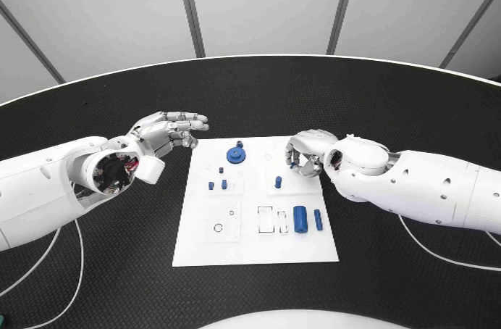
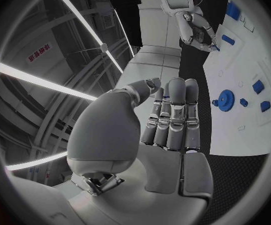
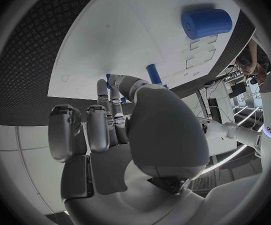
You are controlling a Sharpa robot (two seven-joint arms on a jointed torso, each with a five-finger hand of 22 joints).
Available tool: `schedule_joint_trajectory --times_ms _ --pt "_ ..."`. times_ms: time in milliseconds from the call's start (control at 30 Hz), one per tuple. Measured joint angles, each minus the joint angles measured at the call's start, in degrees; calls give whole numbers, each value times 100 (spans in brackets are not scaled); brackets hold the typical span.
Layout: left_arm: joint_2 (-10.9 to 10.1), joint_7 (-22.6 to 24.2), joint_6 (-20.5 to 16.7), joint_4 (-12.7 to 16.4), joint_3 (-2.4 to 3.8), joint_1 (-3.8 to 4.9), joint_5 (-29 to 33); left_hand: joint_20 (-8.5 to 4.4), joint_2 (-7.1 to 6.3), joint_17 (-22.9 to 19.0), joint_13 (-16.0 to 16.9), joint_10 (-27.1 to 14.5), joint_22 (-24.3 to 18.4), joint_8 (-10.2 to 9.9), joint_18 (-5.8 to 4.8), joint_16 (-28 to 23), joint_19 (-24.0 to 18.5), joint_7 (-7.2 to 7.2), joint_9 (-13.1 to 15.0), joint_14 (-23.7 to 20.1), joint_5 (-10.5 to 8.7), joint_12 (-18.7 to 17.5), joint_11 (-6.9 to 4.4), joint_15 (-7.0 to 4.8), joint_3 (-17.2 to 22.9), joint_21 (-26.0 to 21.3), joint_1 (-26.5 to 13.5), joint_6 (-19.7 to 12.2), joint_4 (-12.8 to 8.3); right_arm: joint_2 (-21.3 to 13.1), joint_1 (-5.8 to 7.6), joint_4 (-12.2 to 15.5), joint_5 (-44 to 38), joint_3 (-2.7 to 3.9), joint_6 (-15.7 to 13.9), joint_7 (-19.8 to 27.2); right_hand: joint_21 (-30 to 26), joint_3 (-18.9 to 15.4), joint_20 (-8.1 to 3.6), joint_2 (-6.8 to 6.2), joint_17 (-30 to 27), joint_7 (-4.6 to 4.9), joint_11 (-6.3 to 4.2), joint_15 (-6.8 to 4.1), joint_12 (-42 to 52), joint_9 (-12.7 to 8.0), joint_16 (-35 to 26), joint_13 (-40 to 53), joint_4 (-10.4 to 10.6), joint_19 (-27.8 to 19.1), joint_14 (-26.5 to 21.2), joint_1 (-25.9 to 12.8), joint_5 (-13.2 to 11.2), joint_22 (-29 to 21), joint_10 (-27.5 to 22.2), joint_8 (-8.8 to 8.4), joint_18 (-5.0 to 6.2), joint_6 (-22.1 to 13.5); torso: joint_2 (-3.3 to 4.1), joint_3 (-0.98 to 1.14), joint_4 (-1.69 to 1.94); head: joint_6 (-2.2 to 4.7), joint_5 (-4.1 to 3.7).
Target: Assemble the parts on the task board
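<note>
Seemingly holding a small blue peg — right hand (image 1: 309,153) over task board (image 1: 255,253).

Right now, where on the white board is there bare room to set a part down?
The task board's near strip, below the blue cylinder and the slots, is bare. Its far left corner, beside the blue gear, is free too. The middle is crowded with small pegs, and the right hand hangs at the far right edge.

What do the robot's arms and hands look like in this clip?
Both arms are glossy white shells with small dark dots. The left hand and right hand are silver metal with segmented fingers and smooth grey palm covers. The left wrist's end shows dark internals with red wiring. Thin white cables trail on the table.
</note>
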Motion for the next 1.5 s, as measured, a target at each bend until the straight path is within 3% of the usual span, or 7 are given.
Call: schedule_joint_trajectory --times_ms 333,700,900,1033,1200,1367,1500 --pt "26 -5 15 -55 0 0 0 0 0 0 5 0 0 0 0 0 0 0 0 0 0 0 0 0 0 0 0 0 0 -335 4 516 0 25 -132 -74 24 0 0 -12 -1 18 -34 0 2 5 0 0 0 0 0 -72 -42 0 35 24 0 21 -1 0 0 0 -2" --pt "120 -9 59 -154 -1 -1 0 0 0 -6 4 -21 -5 0 0 0 0 0 -1 0 0 0 21 0 -16 0 0 0 -16 -596 18 1354 -1 170 -301 -93 33 -16 0 -12 -1 -1 -44 1 1 17 0 -2 -16 0 -1 -72 -45 0 45 23 0 39 -12 -1 -4 26 29" --pt "210 -15 102 -242 -1 -2 0 0 0 -6 4 -21 -5 0 0 0 0 0 -1 0 0 0 21 0 -16 0 0 0 -17 -580 37 1723 -1 221 -380 -74 33 -17 0 -12 -1 -1 -44 1 0 16 0 -4 -15 0 -1 -72 -46 -1 45 22 0 39 -38 -18 -15 32 83" --pt "273 -19 124 -311 -1 -2 0 0 0 -6 4 -21 -5 0 -1 0 0 0 -1 0 0 0 21 0 -16 0 0 0 -16 -474 41 1804 -1 229 -385 -40 33 -17 0 -13 -2 -1 -44 1 -3 15 0 -5 -15 0 -1 -71 -46 0 45 17 0 38 -59 -35 -21 19 163" --pt "360 -25 146 -404 -1 -3 0 0 0 -7 9 -21 -5 0 -1 0 0 0 4 0 0 0 21 0 -16 0 0 0 -16 -232 39 1728 0 225 -327 42 33 -17 0 -13 -2 -2 -24 1 -4 15 0 -7 -15 0 -1 -71 -47 -1 65 16 0 38 -69 -45 -23 -8 339" --pt "482 -29 190 -506 -1 -3 0 0 0 -13 8 -21 -4 0 -1 0 0 12 4 0 0 11 21 0 -16 -18 0 -11 -16 93 -1 1569 1 181 -214 148 33 -17 0 -41 -2 -2 -24 1 -4 21 0 -8 -15 0 -1 -100 -58 -1 64 16 0 37 -69 -51 -20 -37 499" --pt "588 -29 215 -596 -1 -2 -1 0 0 -12 8 -21 -5 0 -1 0 0 21 4 0 0 22 21 0 -16 -22 0 -21 -16 326 -110 1438 1 144 -115 234 33 -17 0 -44 -2 -3 -24 1 -4 26 0 -8 -15 0 -1 -102 -58 -1 64 16 0 37 -69 -55 -15 -71 631"
